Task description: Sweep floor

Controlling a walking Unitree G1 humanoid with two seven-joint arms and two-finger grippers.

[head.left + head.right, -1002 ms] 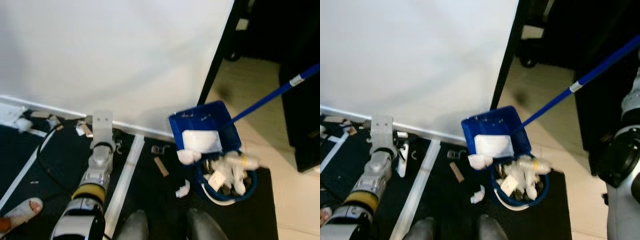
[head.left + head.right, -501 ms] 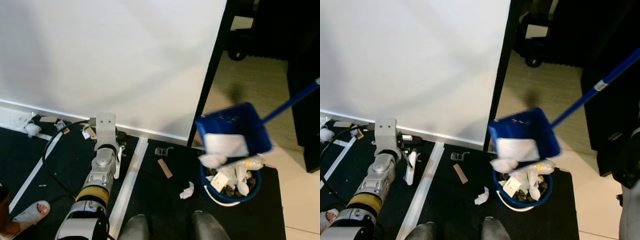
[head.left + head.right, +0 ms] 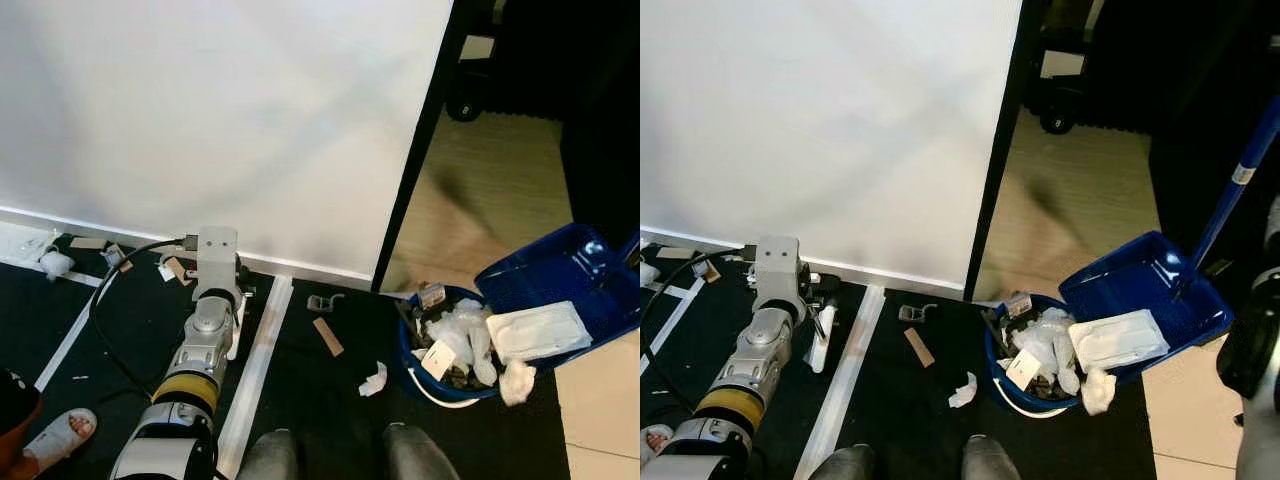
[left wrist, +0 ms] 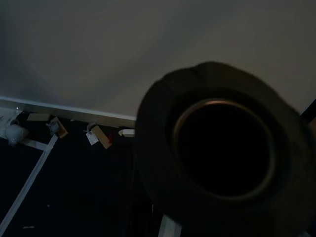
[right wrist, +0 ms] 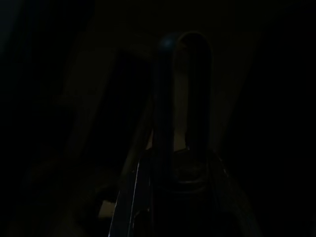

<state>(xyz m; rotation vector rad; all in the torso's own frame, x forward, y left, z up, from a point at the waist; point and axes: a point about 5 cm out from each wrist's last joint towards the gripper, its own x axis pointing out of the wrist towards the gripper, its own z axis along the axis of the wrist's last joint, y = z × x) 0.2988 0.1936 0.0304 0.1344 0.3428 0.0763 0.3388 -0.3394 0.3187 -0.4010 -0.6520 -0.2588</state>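
Dustpan: the blue dustpan (image 3: 1145,290) sat at the lower right of the head views, tilted with its lip against the rim of the blue bin (image 3: 1035,398); a flat white packet (image 3: 1118,338) and a crumpled white wad (image 3: 1099,390) lay at its mouth, not yet in the bin
Handle: a long blue pole (image 3: 1237,170) rose from the pan to the right edge of the frame
Handling: rigid light plastic, judged easy to tip; the load was light paper that would likely slide or snag; best held high on the pole
Bin: already heaped with white rubbish, so spill over the rim seemed likely
Right gripper: the very dark right wrist view showed a pole-like shaft along the fingers; whether they clasped it could not be told
Left gripper: the left arm (image 3: 195,350) reached forward at lower left; its finger state could not be told
Leftovers: a white scrap (image 3: 374,381) and a brown strip (image 3: 326,337) lay on the dark mat (image 3: 320,410) near the bin, more bits along the wall base (image 3: 120,262)
Bystander: a sandalled foot (image 3: 55,437) at the lower left corner
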